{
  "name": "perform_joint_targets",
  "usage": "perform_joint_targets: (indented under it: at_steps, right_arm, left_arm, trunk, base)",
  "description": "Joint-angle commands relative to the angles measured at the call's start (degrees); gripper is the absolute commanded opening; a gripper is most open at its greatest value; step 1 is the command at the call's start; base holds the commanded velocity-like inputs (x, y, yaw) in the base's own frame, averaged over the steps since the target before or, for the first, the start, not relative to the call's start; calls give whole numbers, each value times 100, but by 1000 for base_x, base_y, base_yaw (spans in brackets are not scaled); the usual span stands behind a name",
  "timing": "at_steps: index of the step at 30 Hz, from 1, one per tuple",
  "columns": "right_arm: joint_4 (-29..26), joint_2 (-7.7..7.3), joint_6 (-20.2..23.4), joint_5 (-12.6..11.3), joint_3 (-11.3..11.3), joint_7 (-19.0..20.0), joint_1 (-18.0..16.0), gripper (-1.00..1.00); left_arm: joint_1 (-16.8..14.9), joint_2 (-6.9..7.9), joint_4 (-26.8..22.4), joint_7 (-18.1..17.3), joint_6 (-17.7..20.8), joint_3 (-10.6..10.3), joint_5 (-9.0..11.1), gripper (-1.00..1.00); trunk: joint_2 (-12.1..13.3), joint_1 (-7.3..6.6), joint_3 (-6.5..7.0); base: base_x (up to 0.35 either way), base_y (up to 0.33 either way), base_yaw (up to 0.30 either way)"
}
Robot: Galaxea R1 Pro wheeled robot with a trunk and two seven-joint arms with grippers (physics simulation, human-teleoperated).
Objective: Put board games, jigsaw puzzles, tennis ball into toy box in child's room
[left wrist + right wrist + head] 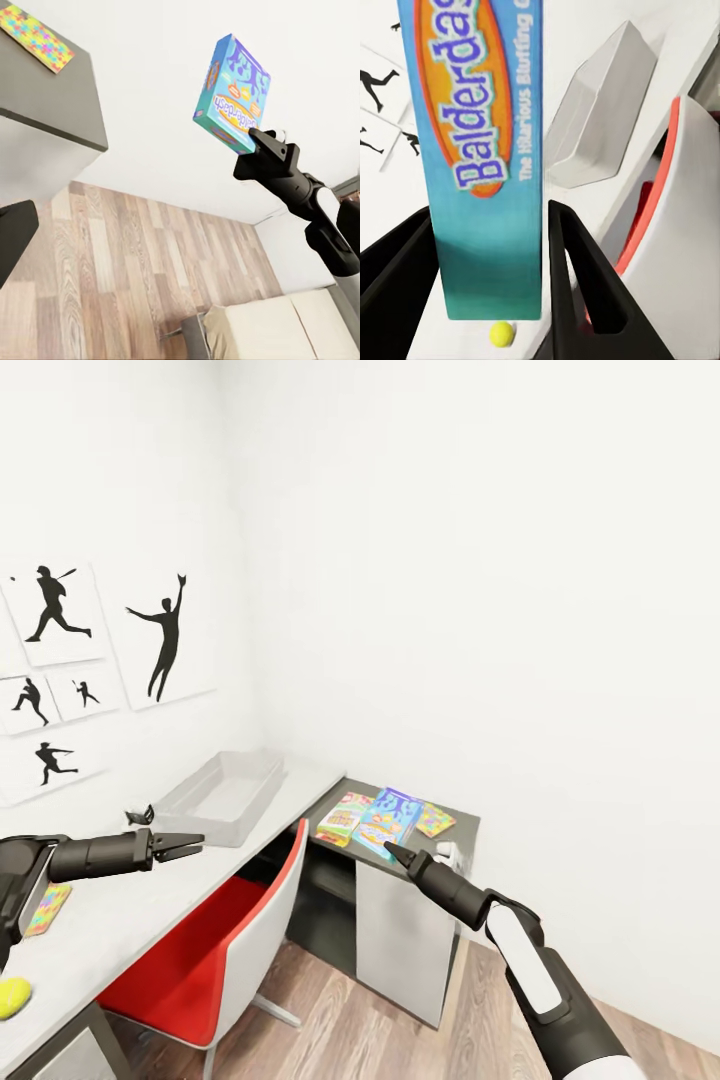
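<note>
At frame centre-left, the smooth light-grey table (120, 905) carries the shallow flared toy box (222, 794); right gripper (491, 247) clamps the glossy blue board game (480, 150); left gripper (185, 847) open, empty; small tennis ball (13, 996) lower left.

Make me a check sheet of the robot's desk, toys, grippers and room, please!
Surface: light-grey desk with lower dark wing.
Job's things: toy box empty; Balderdash game in right gripper; another game box and a puzzle on the wing; puzzle and tennis ball on the desk.
Clutter: small black object on the desk.
Grippers: left gripper empty, looks open.
Cables: nothing seen.
Surroundings: red chair, baseball prints, wood floor.
</note>
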Motion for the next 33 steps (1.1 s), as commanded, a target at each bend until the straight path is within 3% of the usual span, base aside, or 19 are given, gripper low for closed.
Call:
perform_joint_targets:
  at_steps: [1, 18, 33]
  right_arm:
    - [-3, -1, 22, -32, 2, 2, -5, -100]
    - [-3, -7, 22, -32, 1, 13, -5, -100]
    - [-3, 3, 22, -25, 2, 4, -5, -100]
  left_arm:
    - [-5, 2, 0, -24, 59, -2, -4, 100]
    - [-5, 11, 25, -24, 74, -2, -5, 100]
    - [-5, 4, 27, -24, 74, -10, 4, 100]
  trunk:
    - [-11, 5, -12]
    - [-11, 5, -12]
    - [-11, 5, -12]
  base:
    - [266, 0, 262]
    - [297, 0, 41]
    - [282, -103, 270]
